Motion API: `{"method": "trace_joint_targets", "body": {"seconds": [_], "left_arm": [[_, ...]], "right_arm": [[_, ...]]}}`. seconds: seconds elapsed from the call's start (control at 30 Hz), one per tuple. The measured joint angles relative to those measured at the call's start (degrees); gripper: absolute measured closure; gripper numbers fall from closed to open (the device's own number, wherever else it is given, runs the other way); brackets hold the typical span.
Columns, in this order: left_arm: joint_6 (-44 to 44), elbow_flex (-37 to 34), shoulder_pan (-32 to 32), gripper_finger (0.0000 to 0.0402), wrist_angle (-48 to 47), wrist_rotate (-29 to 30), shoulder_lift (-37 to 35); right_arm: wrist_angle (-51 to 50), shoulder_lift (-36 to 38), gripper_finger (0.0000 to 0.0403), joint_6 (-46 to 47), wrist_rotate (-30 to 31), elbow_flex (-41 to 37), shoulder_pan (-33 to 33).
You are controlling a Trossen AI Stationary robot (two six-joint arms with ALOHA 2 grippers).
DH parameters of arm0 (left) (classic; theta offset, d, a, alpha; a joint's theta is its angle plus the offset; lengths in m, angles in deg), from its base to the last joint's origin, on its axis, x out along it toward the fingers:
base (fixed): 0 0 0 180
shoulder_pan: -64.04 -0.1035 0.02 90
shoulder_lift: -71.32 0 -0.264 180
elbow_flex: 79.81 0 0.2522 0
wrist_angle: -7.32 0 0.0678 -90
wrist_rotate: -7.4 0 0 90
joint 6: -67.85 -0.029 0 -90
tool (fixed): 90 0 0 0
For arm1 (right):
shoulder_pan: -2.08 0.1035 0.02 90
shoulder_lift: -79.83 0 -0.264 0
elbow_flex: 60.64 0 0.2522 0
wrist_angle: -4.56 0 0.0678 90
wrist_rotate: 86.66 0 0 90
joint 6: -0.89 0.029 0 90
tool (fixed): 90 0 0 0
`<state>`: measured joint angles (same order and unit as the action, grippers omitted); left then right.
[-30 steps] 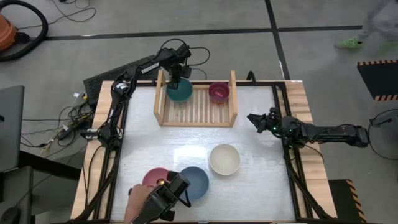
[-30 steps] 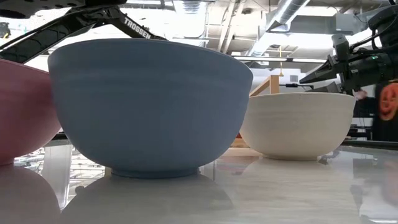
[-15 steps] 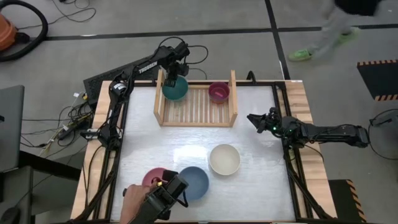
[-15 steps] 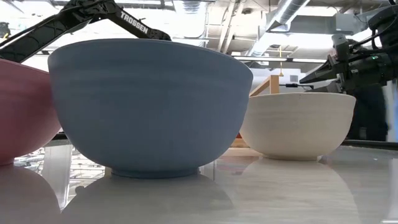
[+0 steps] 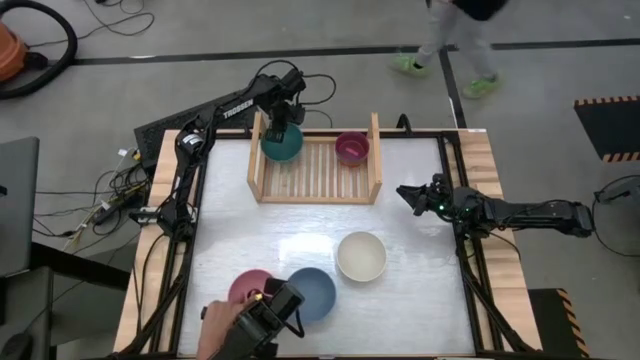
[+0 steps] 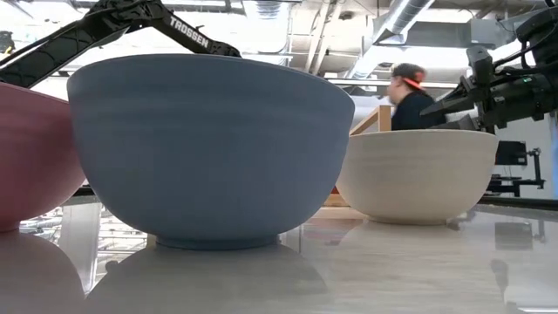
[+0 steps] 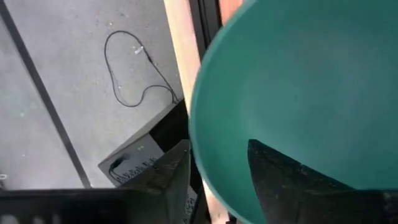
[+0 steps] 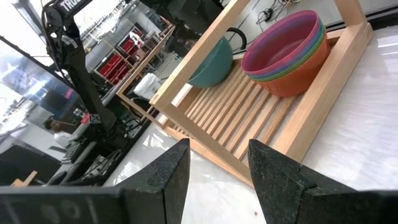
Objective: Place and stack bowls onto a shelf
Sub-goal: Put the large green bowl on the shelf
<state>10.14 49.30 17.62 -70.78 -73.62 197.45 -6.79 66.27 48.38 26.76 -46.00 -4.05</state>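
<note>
Teal bowl [image 5: 281, 144] in the shelf's [image 5: 316, 170] far left corner
Left gripper [image 5: 281, 127] straddles its rim, fingers parted, one inside, one outside; stacked small bowls [image 8: 287, 51] far right; right gripper [image 5: 408, 192] open, empty, beside the shelf.

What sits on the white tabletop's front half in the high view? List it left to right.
Pink bowl → blue bowl → cream-white bowl.
</note>
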Motion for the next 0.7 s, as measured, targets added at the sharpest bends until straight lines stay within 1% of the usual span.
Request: {"method": "trace_joint_targets", "body": {"seconds": [0.17, 0.27, 0.4, 0.57, 0.7], "left_arm": [[0.89, 0.0, 0.93, 0.0222, -0.55, -0.43, 0.02], [0.87, 0.0, 1.49, 0.0207, -0.63, -1.19, 0.02], [0.86, 0.0, 1.8, 0.0203, -0.64, -1.08, 0.02], [1.93, 0.0, 1.74, 0.0202, -0.7, 0.76, 0.04], [3.65, -0.02, 1.92, 0.0195, -0.95, -1.19, 0.07]], "right_arm": [[-0.01, 0.01, 0.0214, -1.42, -0.07, 0.0, 0.0], [0.0, -0.01, 0.0214, -1.51, -0.09, 0.0, 0.0], [-0.01, 0.02, 0.0214, -1.66, -0.09, 0.0, 0.0], [-0.04, 0.0, 0.0214, -2.4, -0.77, 0.0, 0.0], [-0.04, 0.0, 0.0214, -2.49, -1.05, 0.0, 0.0]]}}
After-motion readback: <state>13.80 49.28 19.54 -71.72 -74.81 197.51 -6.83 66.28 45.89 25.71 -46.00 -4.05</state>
